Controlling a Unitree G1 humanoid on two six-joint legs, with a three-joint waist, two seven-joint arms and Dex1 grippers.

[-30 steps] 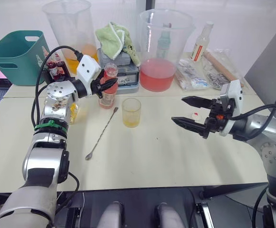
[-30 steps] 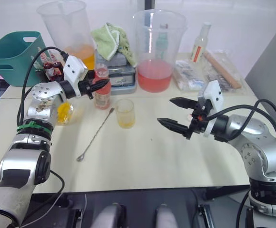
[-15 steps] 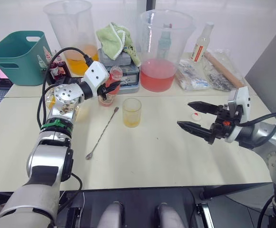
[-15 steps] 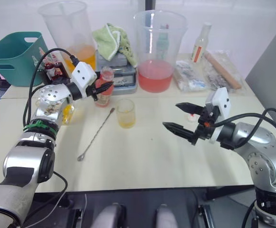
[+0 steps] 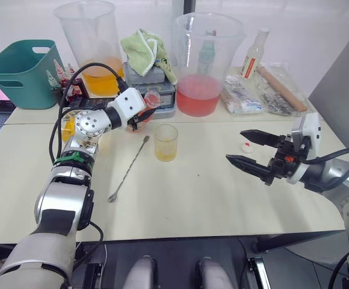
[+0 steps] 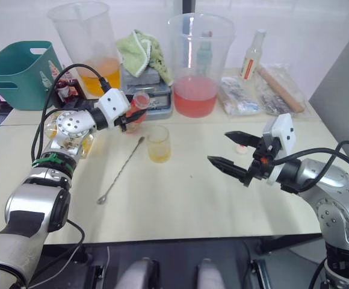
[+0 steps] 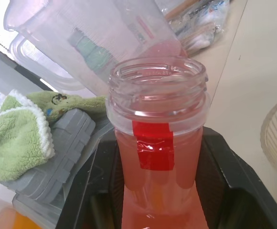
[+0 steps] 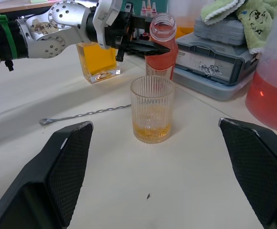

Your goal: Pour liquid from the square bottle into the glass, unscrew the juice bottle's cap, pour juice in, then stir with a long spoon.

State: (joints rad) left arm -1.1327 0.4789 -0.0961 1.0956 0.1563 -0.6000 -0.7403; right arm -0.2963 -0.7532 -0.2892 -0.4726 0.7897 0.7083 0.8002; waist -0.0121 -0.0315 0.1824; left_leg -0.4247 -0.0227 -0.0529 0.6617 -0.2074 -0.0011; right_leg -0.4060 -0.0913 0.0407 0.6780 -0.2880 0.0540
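The table (image 5: 192,198) is pale. The left gripper (image 5: 143,112) is closed around the juice bottle (image 5: 145,105), which has no top on and leans toward the glass (image 5: 166,142) just to its right. The glass has a little yellow drink in it. The right gripper (image 5: 250,151) is wide open and holds nothing. The square bottle (image 8: 99,61) stands at the far left. The long spoon (image 5: 129,168) lies left of the glass. The cap (image 5: 245,147) lies by the right gripper.

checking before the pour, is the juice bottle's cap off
Off. The juice bottle, gripped in the left pincer, shows a bare open threaded mouth; a small white cap lies on the table.
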